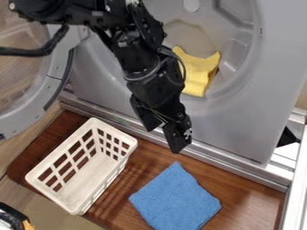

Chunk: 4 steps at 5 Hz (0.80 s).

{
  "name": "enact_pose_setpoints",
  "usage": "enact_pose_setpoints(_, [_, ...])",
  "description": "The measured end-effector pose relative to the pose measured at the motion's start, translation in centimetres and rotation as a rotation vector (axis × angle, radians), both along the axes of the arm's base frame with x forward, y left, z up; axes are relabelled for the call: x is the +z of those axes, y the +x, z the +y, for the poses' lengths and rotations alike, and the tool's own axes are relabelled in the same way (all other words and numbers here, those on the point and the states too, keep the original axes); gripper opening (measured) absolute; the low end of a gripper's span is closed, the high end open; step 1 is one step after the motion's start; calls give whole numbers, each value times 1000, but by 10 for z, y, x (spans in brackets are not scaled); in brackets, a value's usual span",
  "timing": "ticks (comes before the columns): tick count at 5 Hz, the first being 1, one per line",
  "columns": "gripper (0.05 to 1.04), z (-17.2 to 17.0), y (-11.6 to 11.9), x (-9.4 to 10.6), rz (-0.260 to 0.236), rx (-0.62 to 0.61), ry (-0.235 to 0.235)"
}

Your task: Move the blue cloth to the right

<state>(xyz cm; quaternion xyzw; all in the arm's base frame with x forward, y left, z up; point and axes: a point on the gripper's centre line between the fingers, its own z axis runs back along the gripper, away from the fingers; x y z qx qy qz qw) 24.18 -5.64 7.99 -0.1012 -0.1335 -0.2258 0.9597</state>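
A: Left to right, what is set before you?

B: White basket (90, 173); then the blue cloth (175, 197), flat on the brown tabletop (243, 193); it lies camera-side of your black hand (173, 140), one corner pointing toward it; your approach likely runs camera-ward and down.

A: Is your hand clenched or released?

B: Released; the cloth lies apart from it.

Two cloths: one flat, angular blue fabric cloth (175, 200), one crumpled yellow fabric cloth (201, 72). One rectangular white plastic basket (57, 160), one brown wooden board (246, 200), one round grey-rimmed door (53, 78).
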Motion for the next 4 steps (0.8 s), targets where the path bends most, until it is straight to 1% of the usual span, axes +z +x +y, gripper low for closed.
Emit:
enact_pose_setpoints(1, [999,1,-2,-6,21,6,4])
enact_pose_setpoints(2, [999,1,1,-25,25,-3,43])
enact_pose_setpoints(3, [999,6,3,-52,56,17,76])
enact_pose_setpoints(4, [999,5,2,-85,102,22,120])
